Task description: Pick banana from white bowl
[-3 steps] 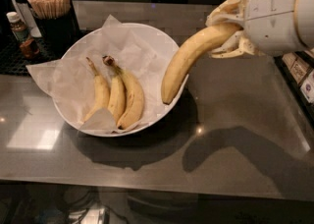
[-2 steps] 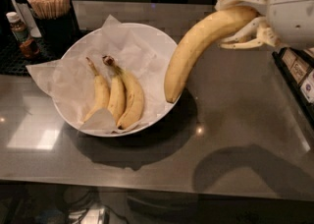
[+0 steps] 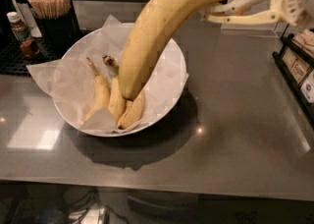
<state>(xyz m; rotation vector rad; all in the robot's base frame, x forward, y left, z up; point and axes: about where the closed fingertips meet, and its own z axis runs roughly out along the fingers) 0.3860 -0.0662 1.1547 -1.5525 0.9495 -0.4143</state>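
Note:
My gripper (image 3: 222,13) is at the top right, cream-coloured, shut on the upper end of the banana (image 3: 162,26). The banana hangs in the air, large and close, curving down to its dark tip over the white bowl (image 3: 182,60). The bowl is lined with crinkled white paper and sits on the grey counter at centre left. A single banana with a thin stem (image 3: 99,95) and a pair joined at one dark stem (image 3: 117,104) lie in it, partly hidden by the lifted banana.
A black holder of wooden stir sticks (image 3: 49,3) and a small sauce bottle (image 3: 22,34) stand at the back left on a black mat. A black rack with packets (image 3: 297,66) lines the right edge. A clear stand (image 3: 250,27) is behind the gripper.
The gripper has risen and come nearer with the banana. The banana now looks much larger and its tip hangs over the bowl's middle.

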